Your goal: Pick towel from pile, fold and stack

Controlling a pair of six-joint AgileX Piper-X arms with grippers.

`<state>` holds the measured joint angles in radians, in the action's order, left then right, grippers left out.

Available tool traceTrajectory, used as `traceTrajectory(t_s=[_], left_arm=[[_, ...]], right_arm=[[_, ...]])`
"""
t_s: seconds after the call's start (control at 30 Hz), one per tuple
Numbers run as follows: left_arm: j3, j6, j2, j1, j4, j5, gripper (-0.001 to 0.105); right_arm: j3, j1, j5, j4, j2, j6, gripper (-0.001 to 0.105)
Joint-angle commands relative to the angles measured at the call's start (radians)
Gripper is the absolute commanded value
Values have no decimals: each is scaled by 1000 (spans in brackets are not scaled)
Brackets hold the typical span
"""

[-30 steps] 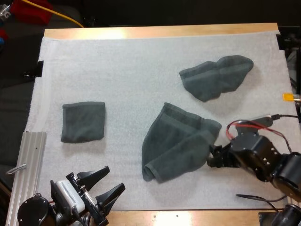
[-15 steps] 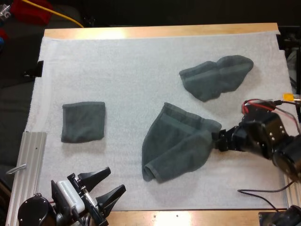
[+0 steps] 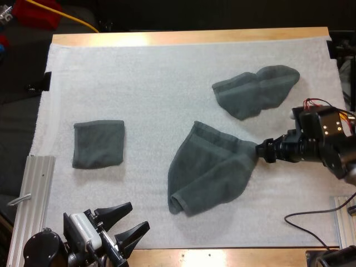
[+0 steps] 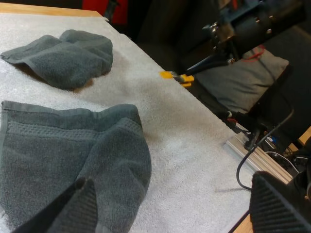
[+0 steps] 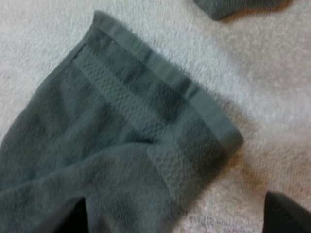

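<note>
A white mat (image 3: 167, 72) covers the wooden counter (image 3: 189, 36). Nearest us, at the near left edge, our left end effector (image 3: 139, 215) hovers with its two black tips spread, clear of every towel. Farther in, a half-folded towel (image 3: 211, 172) lies mid-mat. Our right end effector (image 3: 260, 151) reaches in from the right, well above that towel's right corner, fingers (image 5: 289, 216) apart. A folded towel (image 3: 98, 143) sits well to the left. Farthest, a crumpled towel (image 3: 256, 92) rests at the far right.

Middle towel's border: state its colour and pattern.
Dark grey-green; the towel has a plain hem beside a raised woven band, clearest in the right wrist view.
</note>
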<state>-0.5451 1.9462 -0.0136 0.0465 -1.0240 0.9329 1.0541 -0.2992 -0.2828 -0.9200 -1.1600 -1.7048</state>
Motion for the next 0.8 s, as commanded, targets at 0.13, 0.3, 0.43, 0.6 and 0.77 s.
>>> traceTrajectory(t_s=[0.13, 0.3, 0.43, 0.6, 0.77], left_arm=[[-1, 9, -138, -2, -4, 24, 64], [-1, 9, -138, -2, -13, 27, 64], [-1, 9, -138, -2, -13, 27, 64], [-1, 9, -138, -2, -13, 27, 64], [-1, 9, -138, -2, -13, 27, 64]], right_arm=[[1, 20, -62, 59, -101, -38, 70], [1, 20, -105, 93, -203, -75, 70], [1, 20, -114, 107, -285, -120, 70], [1, 20, -126, 132, -360, -136, 70], [1, 20, -143, 180, -409, -141, 70]])
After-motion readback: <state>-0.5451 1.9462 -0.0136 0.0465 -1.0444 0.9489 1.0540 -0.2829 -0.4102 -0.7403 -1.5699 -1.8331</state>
